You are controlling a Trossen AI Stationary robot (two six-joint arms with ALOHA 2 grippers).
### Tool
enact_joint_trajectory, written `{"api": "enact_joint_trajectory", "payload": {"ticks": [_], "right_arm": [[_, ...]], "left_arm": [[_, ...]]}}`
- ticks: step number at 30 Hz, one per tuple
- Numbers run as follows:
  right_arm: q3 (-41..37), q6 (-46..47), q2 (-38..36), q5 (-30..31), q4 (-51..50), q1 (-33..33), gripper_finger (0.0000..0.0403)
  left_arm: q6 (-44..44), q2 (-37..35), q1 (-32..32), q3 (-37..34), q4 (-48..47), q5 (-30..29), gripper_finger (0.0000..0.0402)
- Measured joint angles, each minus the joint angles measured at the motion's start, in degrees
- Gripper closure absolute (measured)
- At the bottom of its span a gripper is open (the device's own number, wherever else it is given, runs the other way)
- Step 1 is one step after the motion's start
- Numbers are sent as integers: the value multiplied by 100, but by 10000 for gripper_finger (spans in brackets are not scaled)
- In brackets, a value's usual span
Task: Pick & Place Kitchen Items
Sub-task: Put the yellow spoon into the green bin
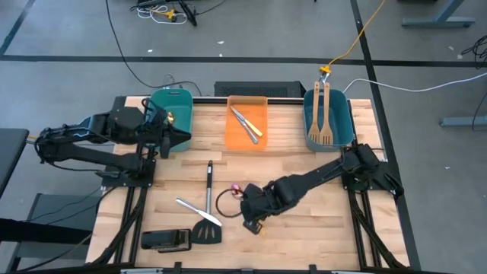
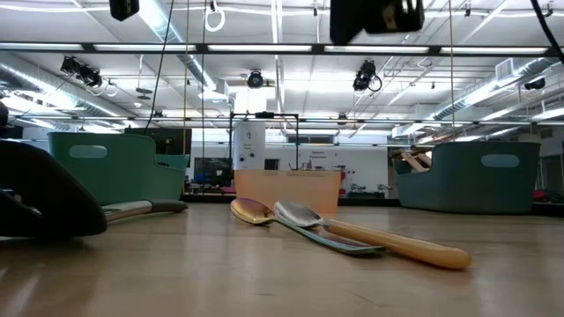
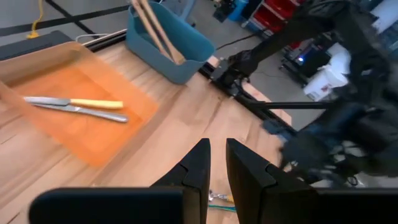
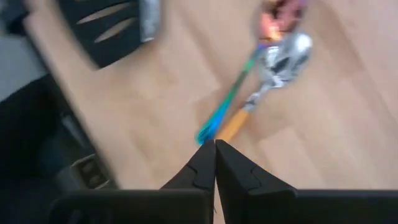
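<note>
The right gripper [image 1: 253, 221] moves well above the wooden worktop [image 1: 304, 175] near the middle of its front edge, its fingers [image 4: 205, 163] pressed together in the air above two crossed spoons, one with a teal handle [image 4: 222, 111] and one with an orange handle [image 4: 235, 125]. Neither handle is pinched; the step in hand appears to be reaching for a spoon, and the next move calls for opening the fingers and going down to grasp one, then a lift toward a bin.

The left gripper [image 1: 183, 138] waits at the rear left corner beside the teal plastic bin [image 1: 173, 99], fingers nearly closed, holding nothing.

The black slotted spatula with steel handle [image 1: 207, 217] and a silver knife [image 1: 196, 211] lie front left. The orange tray [image 1: 259, 142] holds two knives [image 1: 246, 125]; the right-hand teal bin [image 1: 344, 131] holds two slotted light-wood spatulas [image 1: 323, 114]. The right wrist view is blurred.
</note>
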Motion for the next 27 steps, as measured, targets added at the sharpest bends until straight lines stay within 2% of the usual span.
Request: {"api": "enact_joint_trajectory", "payload": {"ticks": [9, 17, 24, 27], "right_arm": [[-784, 143, 9, -348, 206, -373, 382], [-1488, 199, -4, -507, 1259, -488, 381], [-1928, -599, 3, -1097, 2183, -513, 382], [-1937, -576, -9, -1207, 2533, -509, 382]], "left_arm": [[31, -1, -50, 0, 18, -168, 344], [42, -1, -47, 0, 12, -261, 344], [43, -1, -47, 0, 8, -261, 344], [42, -1, -47, 0, 8, -261, 344]]}}
